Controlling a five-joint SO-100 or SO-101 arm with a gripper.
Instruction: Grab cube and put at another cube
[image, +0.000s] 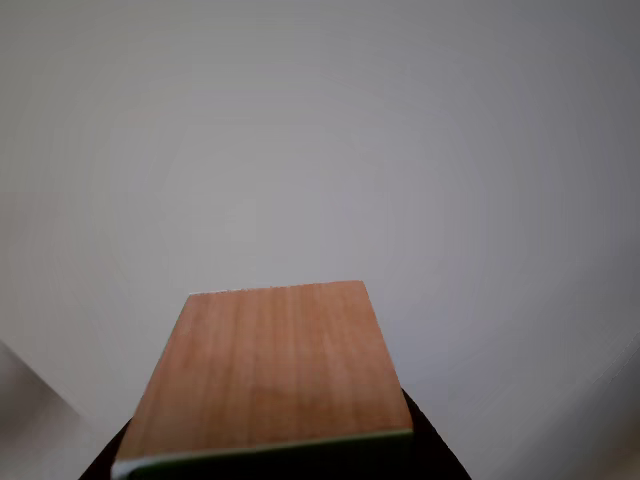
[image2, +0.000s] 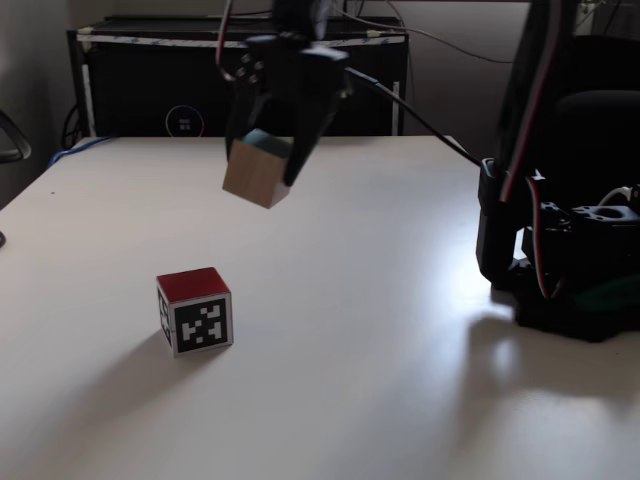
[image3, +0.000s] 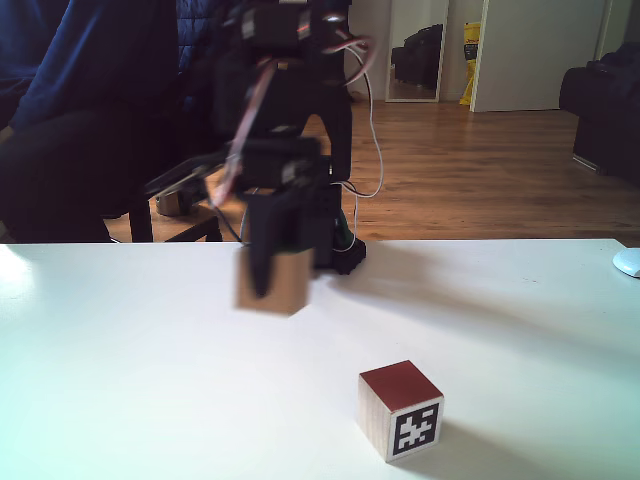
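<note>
Black gripper clamped on the cube, held in the air well above the white table in a fixed view, black fingers down its sides, teal-green face up under the palm, plain wood faces turned toward the camera, cube tilted a little. Same hold in a fixed view from the opposite side: gripper closed on the cube, a dark finger crossing its left front, block off the table, blurred, near the arm's base. From the other view, close up, the cube at the lower edge, broad wood-grain face up, thin green edge along the bottom, dark gripper parts at both lower corners, bare white table beyond. Another cube resting on the table, well apart from the held one, nearer the camera and to the left in that fixed view: red face on top, black-and-white marker on the near side. In the opposite fixed view, another cube near and to the right of the held block, red top, marker on the right front, pale wood on the left front. Arm's base at the right edge of the table, red and white cables along it.
</note>
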